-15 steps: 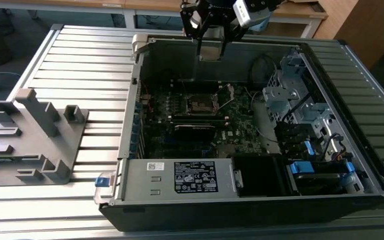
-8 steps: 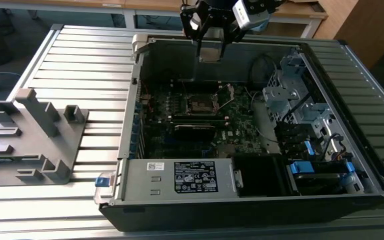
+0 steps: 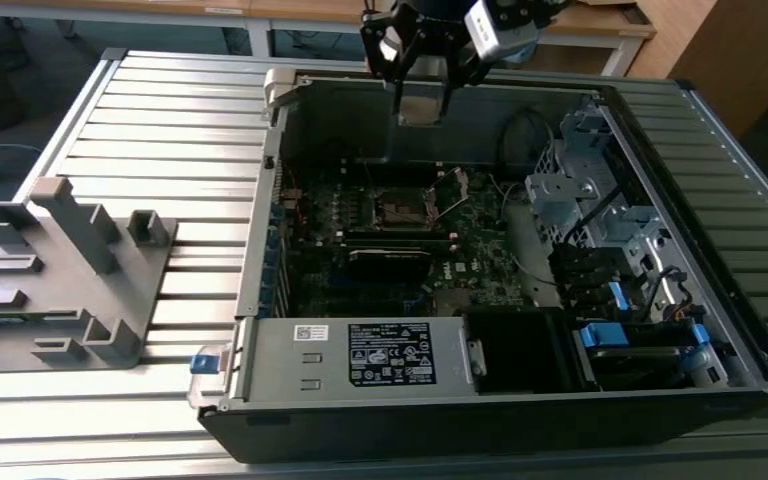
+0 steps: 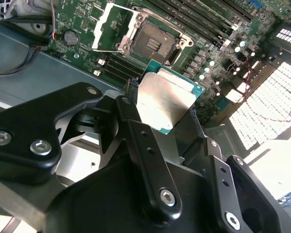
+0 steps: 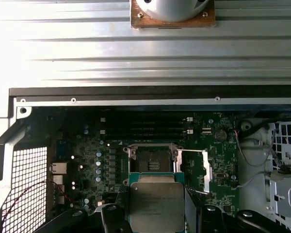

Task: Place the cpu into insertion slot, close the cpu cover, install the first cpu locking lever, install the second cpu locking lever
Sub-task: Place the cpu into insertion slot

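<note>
The gripper [image 3: 420, 116] is clamped on the cpu [image 3: 420, 104], one finger on each of two opposite edges; in the second wrist view the fingers [image 4: 131, 95] press the sides of the cpu [image 4: 167, 103], its dull metal face showing and its green edge just visible. In the exterior view the cpu hangs high above the slot [image 3: 400, 208], over the far wall of the open case [image 3: 267, 250] and well apart from the board [image 3: 484, 255]. The slot is bare, its dark centre uncovered; the cover [image 3: 452, 188] is swung up off it and stands tilted at the slot's edge, on the exterior view's right of the slot. In the first wrist view the cpu [image 5: 156, 204] sits just beside the slot [image 5: 150, 159], with the cover [image 5: 196, 167] folded out next to the slot; the second wrist view shows the slot [image 4: 153, 41] beyond the cpu and the cover [image 4: 106, 26] raised beside it. A power supply [image 3: 357, 355] lies nearer than the slot in the exterior view; a grey fixture [image 3: 64, 270] sits on the table [image 3: 171, 120], well to the exterior view's left of the slot.
</note>
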Available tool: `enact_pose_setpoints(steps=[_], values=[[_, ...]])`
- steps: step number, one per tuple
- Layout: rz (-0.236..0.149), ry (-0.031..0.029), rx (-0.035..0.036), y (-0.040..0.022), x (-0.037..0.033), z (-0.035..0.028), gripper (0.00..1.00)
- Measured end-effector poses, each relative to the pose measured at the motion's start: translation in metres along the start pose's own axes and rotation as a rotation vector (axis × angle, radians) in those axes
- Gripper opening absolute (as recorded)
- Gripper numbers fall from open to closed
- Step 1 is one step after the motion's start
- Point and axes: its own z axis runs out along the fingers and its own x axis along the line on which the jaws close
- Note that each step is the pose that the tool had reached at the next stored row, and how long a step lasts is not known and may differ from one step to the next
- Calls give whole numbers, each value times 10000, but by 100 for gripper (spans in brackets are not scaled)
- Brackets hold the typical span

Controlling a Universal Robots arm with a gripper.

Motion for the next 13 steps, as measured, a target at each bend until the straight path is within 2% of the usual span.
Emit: enact_pose_setpoints(steps=[8,13], values=[[0,0,2,-1,0,12,54],[0,-1,2,-4,-1,48,54]])
